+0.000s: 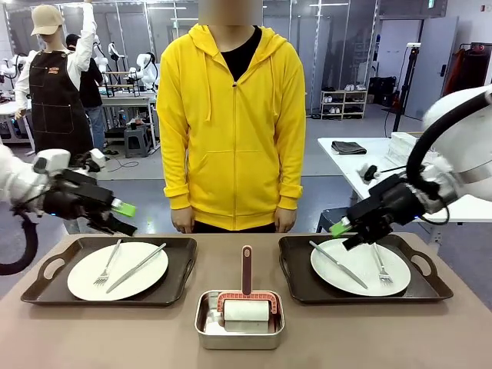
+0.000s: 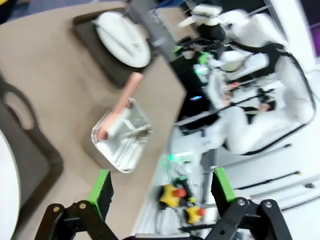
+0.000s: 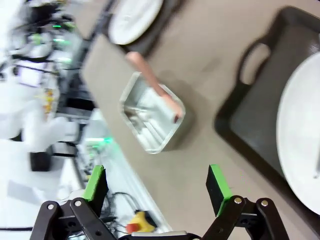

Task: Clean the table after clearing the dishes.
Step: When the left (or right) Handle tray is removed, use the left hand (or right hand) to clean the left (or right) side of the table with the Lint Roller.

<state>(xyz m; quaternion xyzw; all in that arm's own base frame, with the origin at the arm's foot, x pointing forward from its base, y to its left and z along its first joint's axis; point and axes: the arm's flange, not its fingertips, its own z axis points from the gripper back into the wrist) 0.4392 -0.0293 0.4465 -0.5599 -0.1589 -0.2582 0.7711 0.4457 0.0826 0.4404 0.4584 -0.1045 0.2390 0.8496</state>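
Left gripper and right gripper gape empty; the table's long axis runs left-right

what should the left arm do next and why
Probably lower the left gripper toward the left tray's outer handle to lift it away. It and the right tray sit on the table with plates, the fingers are open and empty high above the table, and the roller lies in its pan, so clearing likely comes first.
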